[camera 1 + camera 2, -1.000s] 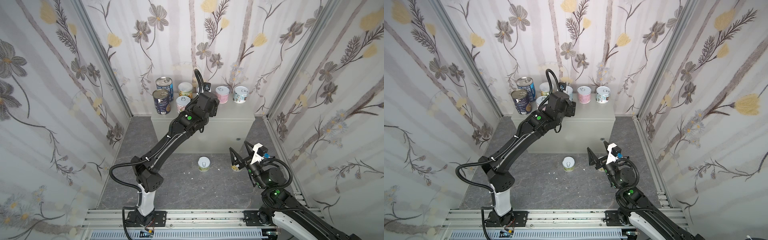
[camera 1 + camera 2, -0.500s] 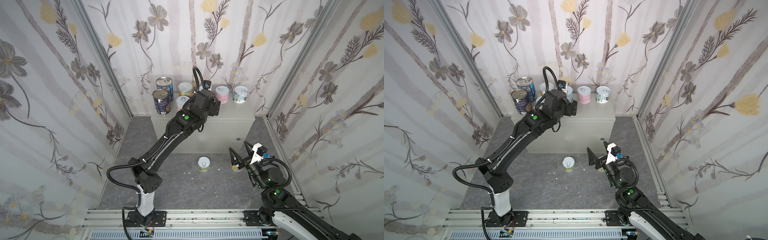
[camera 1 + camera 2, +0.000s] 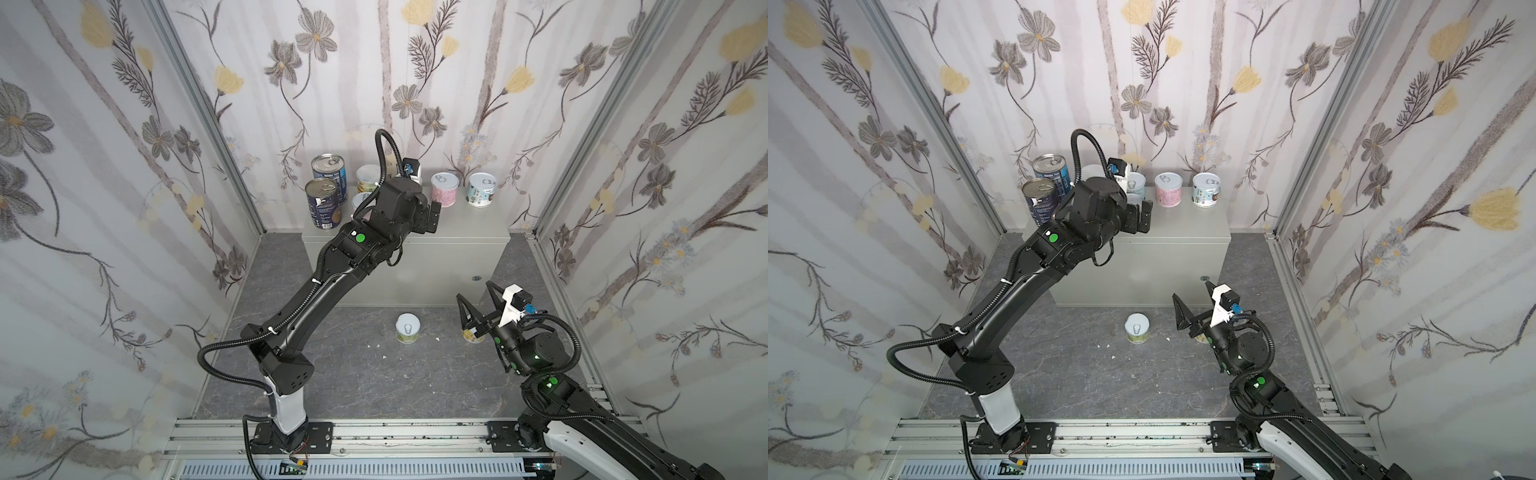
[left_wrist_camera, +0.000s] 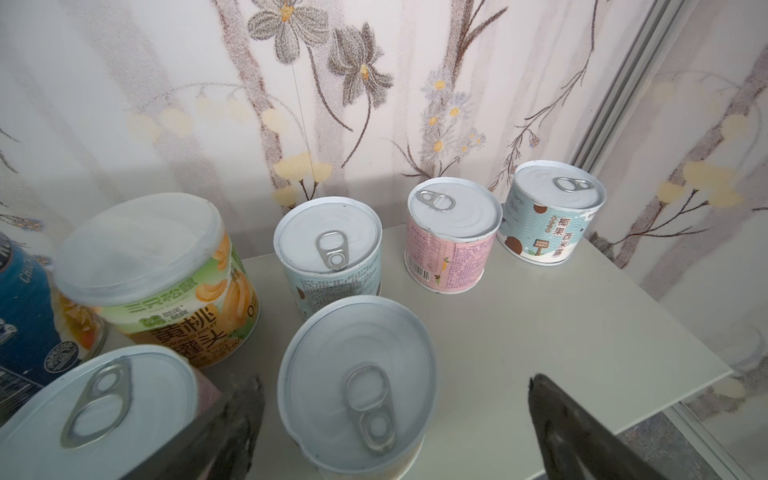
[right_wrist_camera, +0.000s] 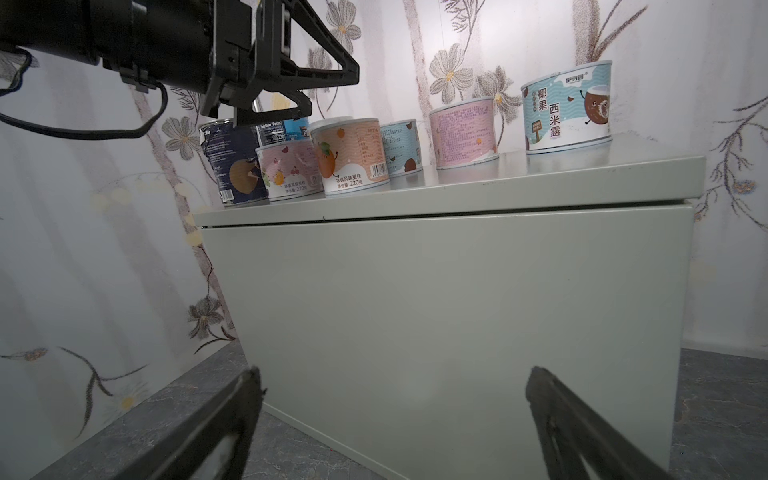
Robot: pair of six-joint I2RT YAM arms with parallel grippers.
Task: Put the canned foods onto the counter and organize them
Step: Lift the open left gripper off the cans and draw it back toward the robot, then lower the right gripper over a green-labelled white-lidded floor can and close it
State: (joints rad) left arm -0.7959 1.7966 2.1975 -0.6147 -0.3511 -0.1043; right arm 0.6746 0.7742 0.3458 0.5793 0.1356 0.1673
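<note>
Several canned foods stand on the grey counter [image 3: 465, 232]: two tall dark-blue ones [image 3: 322, 203] at its left and short white-lidded ones such as the pink one [image 3: 444, 189]. My left gripper [image 4: 395, 381] hangs open above the counter, its fingers apart on either side of a short orange-labelled can [image 4: 356, 386] that stands free on the top. Two short cans are on the floor: one [image 3: 407, 328] in front of the counter, another [image 3: 473, 334] partly hidden under my right gripper [image 3: 474, 291]. That gripper is open and empty, facing the counter's front [image 5: 457, 291].
Floral-papered walls close in the back and both sides. The counter's right half [image 3: 1183, 232] holds a pink and a light-blue short can. A small round lock [image 3: 476, 277] sits on its front. Small white crumbs [image 3: 376, 345] dot the dark marbled floor. A metal rail [image 3: 374, 428] runs along the front.
The left gripper has opened and let go of the short can on the counter, and its wrist has shifted a little to the left. The right arm has not moved.
</note>
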